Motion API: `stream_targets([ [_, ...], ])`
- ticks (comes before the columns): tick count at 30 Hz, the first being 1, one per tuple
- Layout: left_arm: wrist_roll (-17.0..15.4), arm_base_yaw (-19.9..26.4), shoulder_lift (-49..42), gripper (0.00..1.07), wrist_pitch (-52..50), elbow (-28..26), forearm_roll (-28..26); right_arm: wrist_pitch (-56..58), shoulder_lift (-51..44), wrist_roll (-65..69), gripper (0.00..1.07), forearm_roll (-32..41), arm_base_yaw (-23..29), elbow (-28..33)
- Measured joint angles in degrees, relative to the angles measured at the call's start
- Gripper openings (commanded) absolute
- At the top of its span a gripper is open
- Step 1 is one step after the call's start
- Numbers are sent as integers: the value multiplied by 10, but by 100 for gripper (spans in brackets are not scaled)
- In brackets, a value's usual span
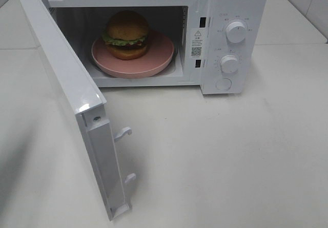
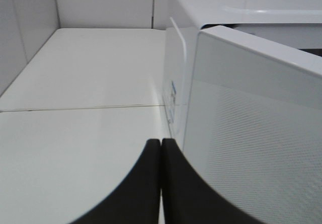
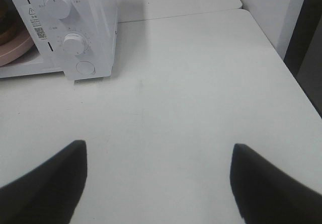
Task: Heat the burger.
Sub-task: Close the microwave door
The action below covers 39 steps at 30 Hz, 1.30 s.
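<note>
Seen only at the finger end. On left gripper [image 2: 161,142], two fingers [image 2: 138,194] in plain matte black, smooth-faced, straight along the inner edges, flaring outward in a broad curve toward the base, slightly rounded at the tips. On right gripper [image 3: 158,144], fingers [image 3: 48,189] of the same matte black, wedge-shaped, broad at the base and tapering to blunt, rounded tips, blurred at the edges. Rest of both arms out of frame.

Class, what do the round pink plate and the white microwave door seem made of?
Round pink plate: probably matte plastic or ceramic, its colour even and dull. White microwave door: seemingly glossy plastic, its edge catching bright reflections.
</note>
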Motion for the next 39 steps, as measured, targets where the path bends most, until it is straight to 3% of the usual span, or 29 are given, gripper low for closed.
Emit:
stream_targets([
  [2,-31,0,45,0,-55,0,59,1,0,0,76,0,0,0],
  [12,-57,-19,138,0,-127,-13,113,1,0,0,76,0,0,0],
  [26,-58,-119,230,0,-139,-69,95,0,0,0,76,0,0,0],
  [39,-59,-136,277,0,-144,-96,69,1,0,1,76,0,0,0],
])
